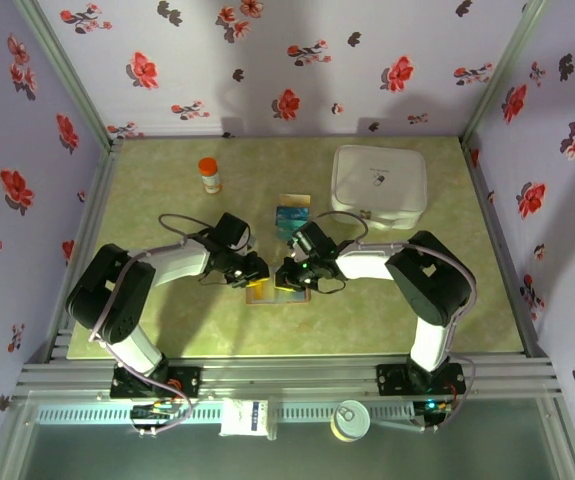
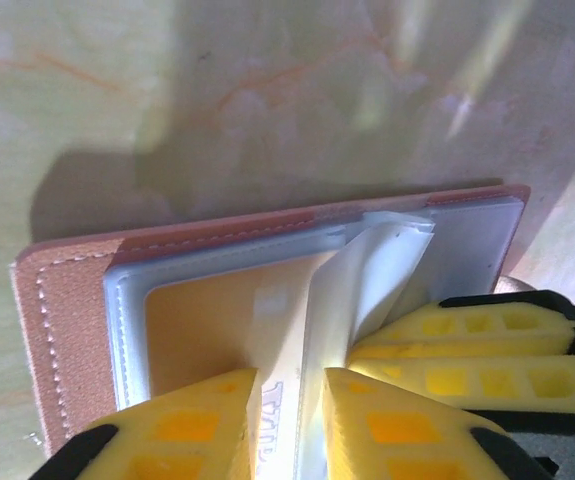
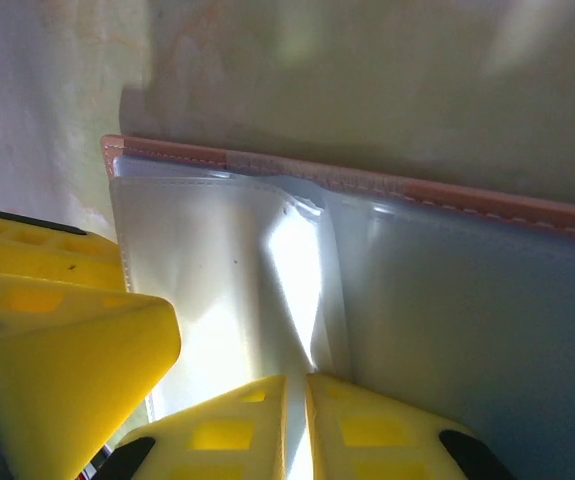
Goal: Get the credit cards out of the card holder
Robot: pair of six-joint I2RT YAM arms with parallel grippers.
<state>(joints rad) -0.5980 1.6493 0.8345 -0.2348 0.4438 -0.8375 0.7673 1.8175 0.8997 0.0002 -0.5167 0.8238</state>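
Pinching card holder (image 2: 67,300) sleeve, R hand; L hand (image 2: 292,390) part open around a sleeve leaf, holder betw. both

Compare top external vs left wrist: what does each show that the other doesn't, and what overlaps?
Top external adds the layout: orange-capped bottle, white lidded container, teal cards lying on the table beyond the card holder, and both arms whole. Left wrist adds detail: the holder's stitched brown rim, its clear sleeves, a pale yellow card inside one, and the left gripper straddling a sleeve leaf. Both: the open card holder on the table, with the right gripper meeting the left over it.
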